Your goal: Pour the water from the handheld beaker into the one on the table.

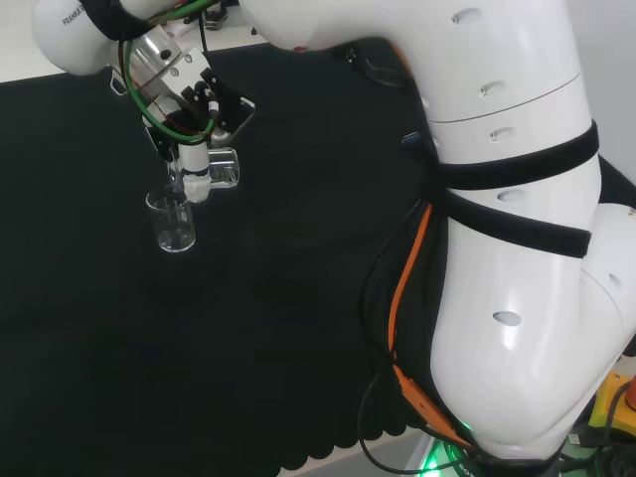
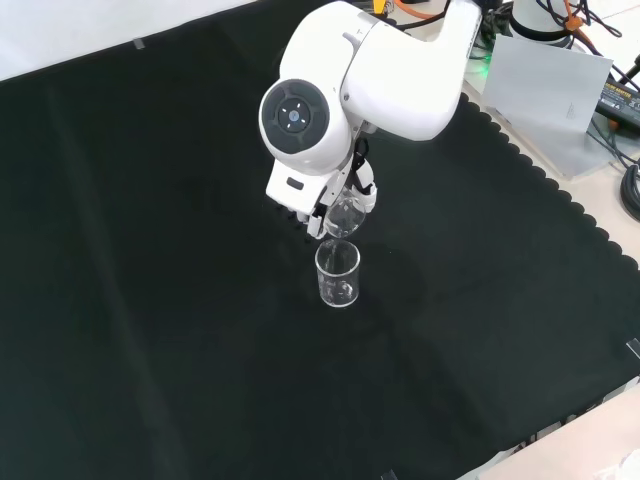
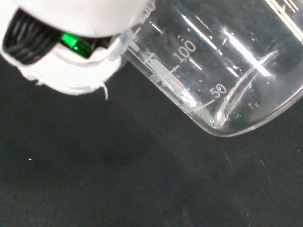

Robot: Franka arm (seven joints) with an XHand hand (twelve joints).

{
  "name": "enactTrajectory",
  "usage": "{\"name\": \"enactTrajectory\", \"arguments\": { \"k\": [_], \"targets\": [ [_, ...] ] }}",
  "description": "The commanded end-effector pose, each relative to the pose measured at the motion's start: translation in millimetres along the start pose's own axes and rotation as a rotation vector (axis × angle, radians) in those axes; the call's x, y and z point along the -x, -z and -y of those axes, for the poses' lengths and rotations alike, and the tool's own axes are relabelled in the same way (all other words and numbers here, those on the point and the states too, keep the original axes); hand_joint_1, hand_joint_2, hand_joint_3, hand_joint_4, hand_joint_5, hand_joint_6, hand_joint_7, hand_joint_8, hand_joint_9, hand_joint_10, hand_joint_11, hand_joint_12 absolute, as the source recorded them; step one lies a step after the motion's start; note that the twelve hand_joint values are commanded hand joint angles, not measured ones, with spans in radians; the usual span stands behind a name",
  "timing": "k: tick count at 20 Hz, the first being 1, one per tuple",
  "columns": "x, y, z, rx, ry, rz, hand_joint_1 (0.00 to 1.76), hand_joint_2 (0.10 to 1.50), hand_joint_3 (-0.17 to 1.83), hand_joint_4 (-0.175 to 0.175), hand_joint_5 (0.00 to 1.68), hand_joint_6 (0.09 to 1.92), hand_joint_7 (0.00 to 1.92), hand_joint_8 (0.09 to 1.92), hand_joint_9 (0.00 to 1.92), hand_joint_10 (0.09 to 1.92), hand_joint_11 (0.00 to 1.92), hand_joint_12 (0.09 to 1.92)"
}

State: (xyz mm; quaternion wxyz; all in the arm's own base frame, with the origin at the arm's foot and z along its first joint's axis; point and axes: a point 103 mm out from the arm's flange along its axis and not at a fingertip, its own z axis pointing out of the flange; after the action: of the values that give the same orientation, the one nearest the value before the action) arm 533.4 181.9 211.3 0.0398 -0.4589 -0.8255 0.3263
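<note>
The black and white robot hand (image 1: 194,149) hangs over the far left part of the black cloth-covered bench (image 1: 298,328) in the head view, with the wrist turned so that the palm side faces down and to the left. Its fingers are curled round a small clear glass beaker with printed graduation marks (image 1: 221,169), which it holds tipped nearly onto its side, the base pointing right in the head view and the mouth pointing left and downward. In the wrist view the same held beaker (image 3: 222,71) lies slanted across the dark cloth, its rounded base lowest and a white fingertip (image 3: 75,71) pressed against its wall beside the scale.

Directly under the tipped mouth stands a second clear glass beaker (image 1: 172,221), upright on the cloth. In the head view its rim sits just beneath the hand's lowest white fingertip and the lip of the held beaker. In the front view this standing beaker (image 2: 338,274) is just nearer the camera than the hand (image 2: 330,215), and the held beaker (image 2: 343,213) leans over its rim. How much water either vessel contains cannot be told.

The white arm link with a round grey cap (image 2: 300,115) stands above and partly in front of the hand in the front view.
</note>
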Motion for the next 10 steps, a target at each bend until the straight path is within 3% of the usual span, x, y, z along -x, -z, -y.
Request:
{"name": "enactTrajectory", "arguments": {
  "k": [1,10],
  "targets": [
    [-9.7,6.8,-3.3,-0.018,-0.007,0.023,1.15,0.58,0.9,0.013,1.18,0.96,1.52,0.8,1.42,0.81,1.31,0.77],
    [-8.8,5.2,-2.5,-0.015,0.003,0.026,1.15,0.58,0.9,0.015,1.18,0.96,1.52,0.8,1.42,0.81,1.31,0.77]
  ]
}}
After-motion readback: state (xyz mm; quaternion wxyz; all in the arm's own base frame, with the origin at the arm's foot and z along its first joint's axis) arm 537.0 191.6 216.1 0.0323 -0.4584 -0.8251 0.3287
